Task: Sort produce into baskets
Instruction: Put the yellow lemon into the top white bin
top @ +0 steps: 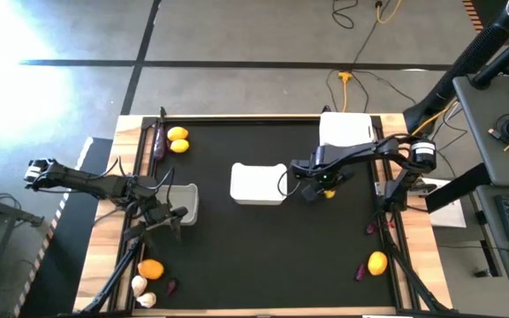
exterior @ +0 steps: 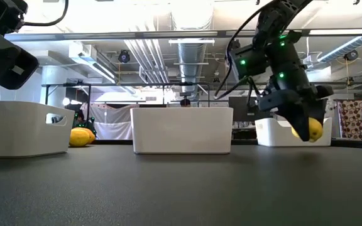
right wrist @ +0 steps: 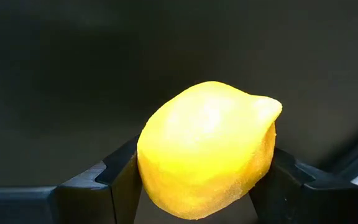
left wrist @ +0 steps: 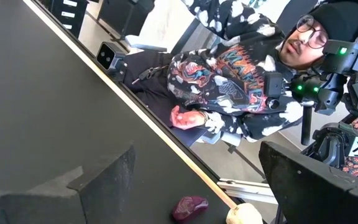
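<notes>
Fingers of the right gripper [right wrist: 197,180] pinch a lemon [right wrist: 207,149] just above the bench, beside the middle basket [top: 259,184]; left gripper's [top: 170,218] fingers — spread; most produce lies unsorted — sorting barely begun.

right gripper [exterior: 303,129]: low, fingers clamped on load | left gripper [top: 177,215]: low, waiting

Black-topped table [top: 263,247] bearing three white baskets [top: 259,184], lemons [top: 178,134], an orange [top: 151,268], garlic bulbs [top: 140,284] and eggplants [top: 158,141].
</notes>
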